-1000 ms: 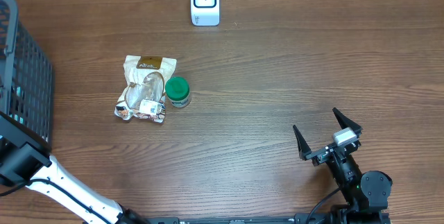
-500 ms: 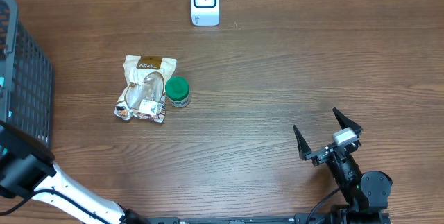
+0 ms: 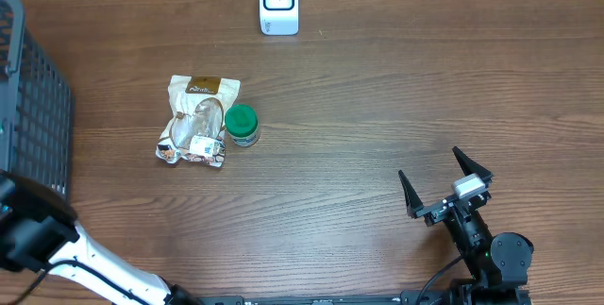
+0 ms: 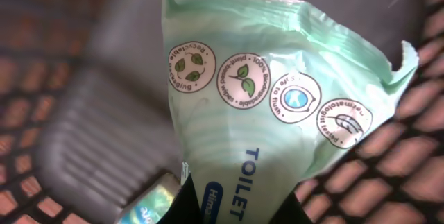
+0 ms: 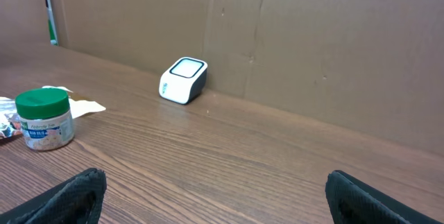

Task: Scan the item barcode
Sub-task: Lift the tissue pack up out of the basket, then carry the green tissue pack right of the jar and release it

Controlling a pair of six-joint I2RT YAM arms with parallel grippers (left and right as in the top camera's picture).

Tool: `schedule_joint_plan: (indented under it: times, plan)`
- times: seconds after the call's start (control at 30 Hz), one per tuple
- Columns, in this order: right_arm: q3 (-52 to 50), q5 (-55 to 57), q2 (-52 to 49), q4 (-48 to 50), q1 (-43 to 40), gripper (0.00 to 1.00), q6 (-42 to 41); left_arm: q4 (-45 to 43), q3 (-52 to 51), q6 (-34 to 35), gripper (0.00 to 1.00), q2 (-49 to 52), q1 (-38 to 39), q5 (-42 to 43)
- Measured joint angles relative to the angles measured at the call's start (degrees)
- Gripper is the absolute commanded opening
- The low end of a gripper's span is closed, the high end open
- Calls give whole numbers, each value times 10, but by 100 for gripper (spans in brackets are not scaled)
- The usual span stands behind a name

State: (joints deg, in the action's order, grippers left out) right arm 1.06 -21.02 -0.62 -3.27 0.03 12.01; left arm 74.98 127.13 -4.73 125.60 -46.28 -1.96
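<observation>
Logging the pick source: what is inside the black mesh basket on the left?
The left wrist view shows a pale green packet printed TOILET, pinched in the shut left gripper, and a shiny wrapper corner beside it. The packet covers whatever else the basket holds.

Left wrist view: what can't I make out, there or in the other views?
Green pack: no barcode showing; bottom edge cuts its print, left wrist.
Basket: contents hidden by its mesh wall, overhead.
Pouch: label too small, overhead; cut by left edge, right wrist.

Wooden table (image 3: 396, 97): scanner (image 3: 278, 3), jar (image 3: 242, 125), pouch (image 3: 196, 121).
</observation>
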Motion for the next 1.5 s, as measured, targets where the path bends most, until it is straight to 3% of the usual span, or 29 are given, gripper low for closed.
schedule_joint_plan:
  times: [0.03, 0.23, 0.37, 0.53, 0.77, 1.27, 1.5]
  plan:
    - [0, 0, 0, 0, 0, 100, 0, 5, 64, 25, 4, -38, 10, 43]
    - [0, 0, 0, 0, 0, 100, 0, 37, 132, 64, 4, -162, 70, 198]
    - [0, 0, 0, 0, 0, 100, 0, 85, 147, 65, 4, -217, 173, 215]
    - [0, 0, 0, 0, 0, 100, 0, 121, 124, 65, 4, -207, 307, 152]
    - [0, 0, 0, 0, 0, 100, 0, 72, -11, 66, 4, -198, 402, 103]
    - [0, 0, 0, 0, 0, 100, 0, -163, -364, 79, 4, -194, 468, 89]
    - [0, 0, 0, 0, 0, 100, 0, -226, -460, 90, 4, -194, 486, 77]
